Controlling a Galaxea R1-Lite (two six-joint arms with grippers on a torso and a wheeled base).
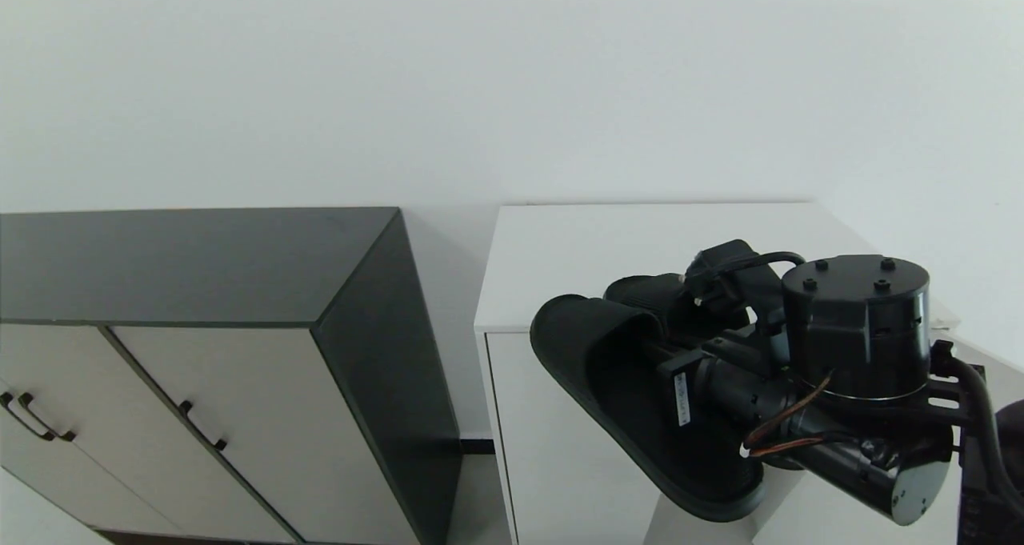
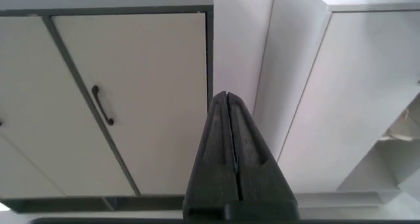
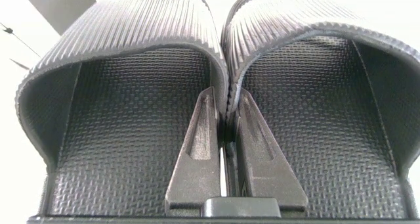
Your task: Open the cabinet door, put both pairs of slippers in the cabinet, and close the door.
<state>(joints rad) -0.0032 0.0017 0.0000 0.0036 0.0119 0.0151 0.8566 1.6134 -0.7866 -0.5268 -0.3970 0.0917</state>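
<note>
A plain white wall [image 1: 512,73] fills the background. At lower left, the cabinet [image 1: 184,265] has its doors [image 1: 248,417] shut, and the left gripper [image 2: 227,102] faces it, pressed together and empty. At lower right, the right gripper [image 3: 227,99] pinches the slippers [image 1: 632,385] by their inner walls, so one might slip free.

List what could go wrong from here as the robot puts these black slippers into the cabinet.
The right pincer clamps the black slippers only by their touching inner walls; one may slide free in a swing.
The cabinet door looks shut and the left pincer is closed, off the handle; carrying the slippers over now would bump them against it.
The slippers hang in front of the white cupboard and may knock it.
</note>
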